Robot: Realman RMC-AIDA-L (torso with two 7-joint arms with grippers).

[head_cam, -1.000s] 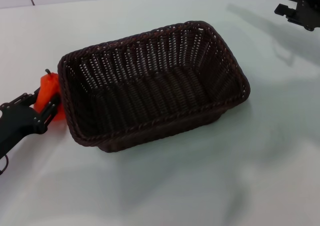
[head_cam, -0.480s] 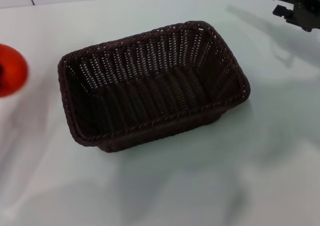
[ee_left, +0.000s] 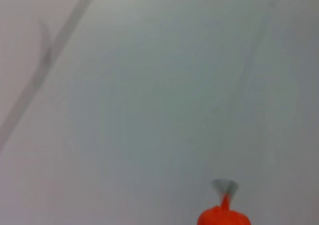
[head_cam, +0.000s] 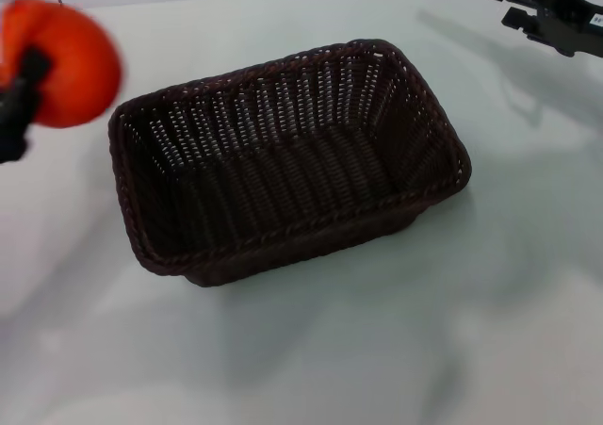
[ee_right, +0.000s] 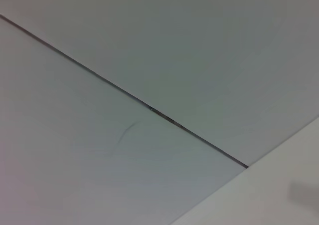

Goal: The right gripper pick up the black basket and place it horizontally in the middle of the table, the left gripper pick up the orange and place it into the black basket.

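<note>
At the left edge of the head view the left gripper (head_cam: 17, 114) is mostly out of sight: only a dark, blurred piece of it shows, pressed against the orange (head_cam: 64, 61). The fruit is up off the bench (head_cam: 311, 350), and the fingers appear clenched on it, though they are too smeared to make out singly. The orange hangs high and close to the head camera, to the left of the black basket (head_cam: 283, 161) and above the level of its near left corner, not over its opening. In the left wrist view just the bumpy top of the orange (ee_left: 223, 217) pokes up at the frame's lower edge, with pale surface behind it.

The basket sits on the bench around the middle, lying long side across and turned a little askew, nothing inside it. Its braided rim and slatted walls show plainly.

The right gripper (head_cam: 509, 1) is well apart from the basket, up at the far right corner of the bench, its two short fingers parted with nothing between them, casting a faint shadow on the white surface.
</note>
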